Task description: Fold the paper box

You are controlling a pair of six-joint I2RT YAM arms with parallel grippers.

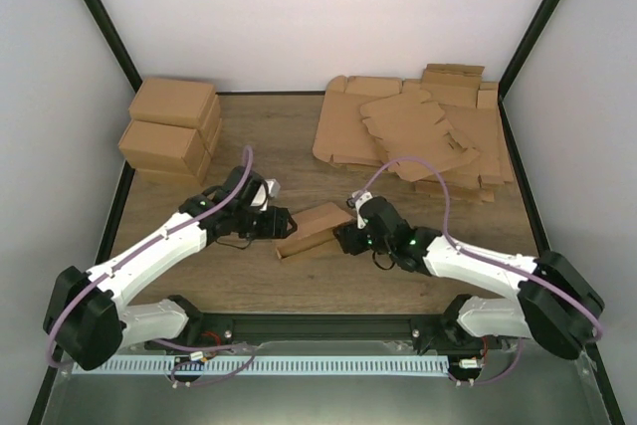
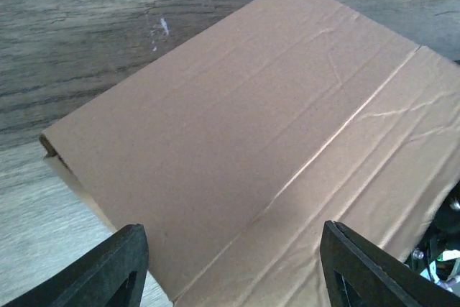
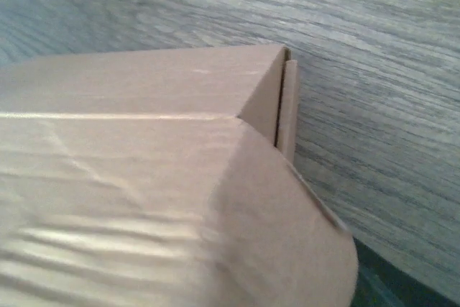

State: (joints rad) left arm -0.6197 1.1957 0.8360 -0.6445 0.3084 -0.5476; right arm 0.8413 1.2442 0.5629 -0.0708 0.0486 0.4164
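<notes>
Left arm (image 1: 149,254) and right arm (image 1: 478,268): white links, black joints, lilac cables (image 1: 398,161); left claw (image 2: 231,226) black.

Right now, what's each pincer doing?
Left pincer: open, box in front.
Right pincer: by the box, cannot tell.

Top cam overlooks whole table (image 1: 299,141) from behind; both wrist cams v close on same paper box (image 1: 317,229)

Matt creased cardboard paper box (image 1: 311,231), woodgrain table (image 1: 269,146)
</notes>
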